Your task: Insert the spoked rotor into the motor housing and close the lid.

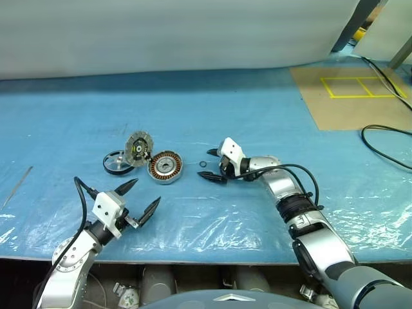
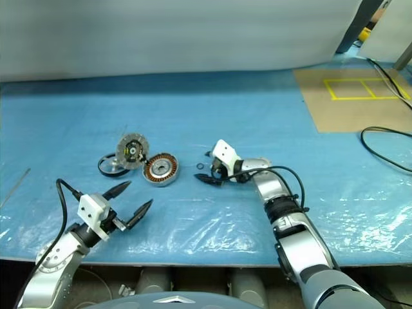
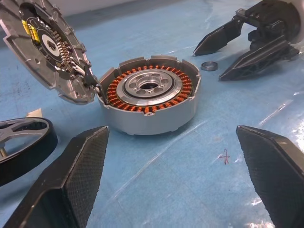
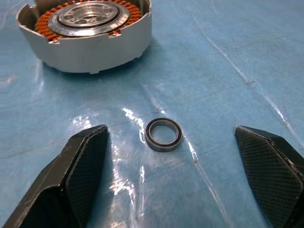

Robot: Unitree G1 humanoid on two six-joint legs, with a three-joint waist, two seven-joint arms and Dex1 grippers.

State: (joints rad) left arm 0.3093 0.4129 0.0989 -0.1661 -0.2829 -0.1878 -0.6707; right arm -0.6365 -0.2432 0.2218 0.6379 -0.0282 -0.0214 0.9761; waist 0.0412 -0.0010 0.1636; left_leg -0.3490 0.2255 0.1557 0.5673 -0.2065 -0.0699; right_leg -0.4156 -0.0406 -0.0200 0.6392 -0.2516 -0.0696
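The motor housing [image 1: 166, 167], a silver cup with copper windings, lies open on the blue sheet. Its lid [image 1: 138, 149], a ribbed silver disc with a dark centre, stands tilted up at the housing's left rim. The spoked rotor [image 1: 116, 162], a dark ring with thin spokes, lies flat just left of both. A small metal ring [image 4: 164, 134] rests on the sheet right of the housing. My right gripper [image 1: 208, 164] is open, low over the sheet, one finger on each side of that small ring. Nearer the front edge, my left gripper [image 1: 145, 192] is open and holds nothing, pointing toward the housing.
A brown board [image 1: 351, 96] with yellow tape lines lies at the back right. A black cable [image 1: 386, 138] loops along the right side. A thin rod [image 1: 18, 185] lies at the far left. A pale wall [image 1: 180, 32] closes off the back.
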